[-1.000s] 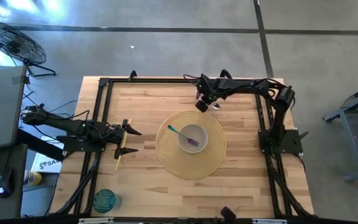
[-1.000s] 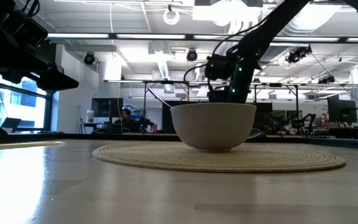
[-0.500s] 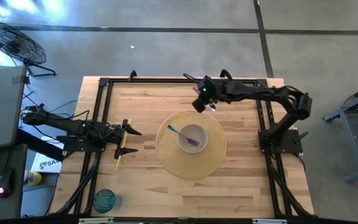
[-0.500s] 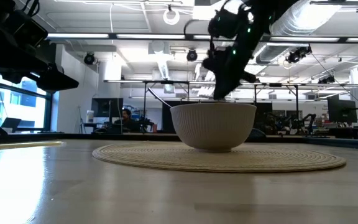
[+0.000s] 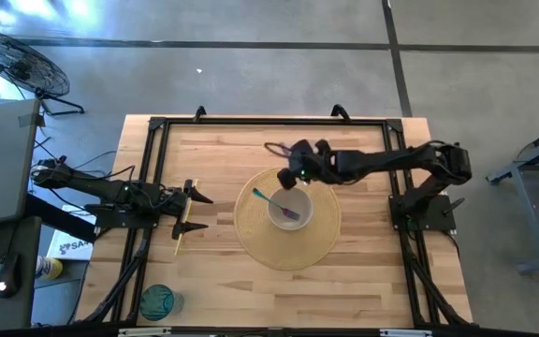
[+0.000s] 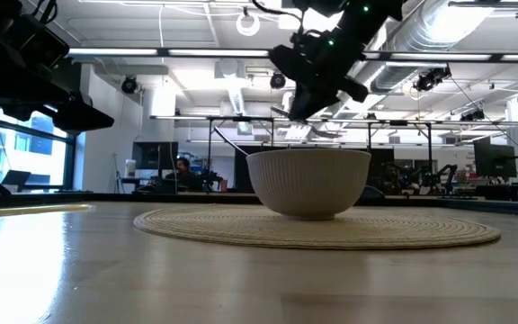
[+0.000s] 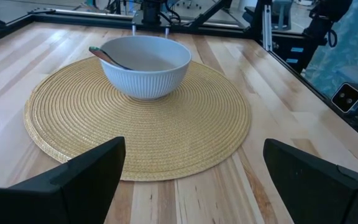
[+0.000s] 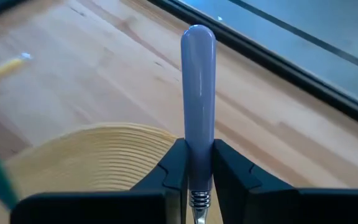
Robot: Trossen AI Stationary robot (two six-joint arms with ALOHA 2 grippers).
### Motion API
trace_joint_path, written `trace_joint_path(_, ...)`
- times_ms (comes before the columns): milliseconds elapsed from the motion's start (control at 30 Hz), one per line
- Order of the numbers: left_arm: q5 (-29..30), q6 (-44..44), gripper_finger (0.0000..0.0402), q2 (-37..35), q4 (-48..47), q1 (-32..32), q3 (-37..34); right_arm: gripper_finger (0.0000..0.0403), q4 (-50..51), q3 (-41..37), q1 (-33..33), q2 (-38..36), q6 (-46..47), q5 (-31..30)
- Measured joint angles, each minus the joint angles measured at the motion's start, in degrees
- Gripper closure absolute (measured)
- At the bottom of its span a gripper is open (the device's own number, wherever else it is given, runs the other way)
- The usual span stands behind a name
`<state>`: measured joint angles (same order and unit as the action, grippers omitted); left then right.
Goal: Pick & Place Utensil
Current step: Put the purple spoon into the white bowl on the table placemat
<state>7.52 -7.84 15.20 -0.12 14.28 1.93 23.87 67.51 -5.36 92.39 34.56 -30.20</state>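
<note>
A lilac-handled utensil [image 8: 197, 93] is clamped between the fingers of the right gripper [image 5: 295, 175], which is held just above the far rim of the white bowl [image 5: 289, 207]. A teal-handled utensil [image 5: 271, 201] is already propped in that bowl, at the middle of the round woven mat [image 5: 321, 239]. The left gripper [image 5: 191, 208], its fingers spread open, is parked well to the left of the bowl.

We count one white bowl [image 5: 290, 207], one woven round mat [image 5: 260, 234], two utensils, a teal-handled one [image 5: 268, 197] in the bowl, a lilac-handled one [image 8: 197, 93] held aloft, one teal cup [image 5: 156, 301]
</note>
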Motion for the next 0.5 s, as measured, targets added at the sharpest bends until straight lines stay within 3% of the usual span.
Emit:
trace_joint_path(200, 0.0, 0.0, 0.0024, 0.0, 0.0, 0.0, 0.0, 0.0361, -7.2, 0.0, 6.1, 3.2, 1.4, -2.5)
trace_joint_path(500, 0.0, 0.0, 0.0024, 0.0, 0.0, 0.0, 0.0, 0.0359, -8.8, -0.6, 13.0, 8.0, 8.3, -9.1)
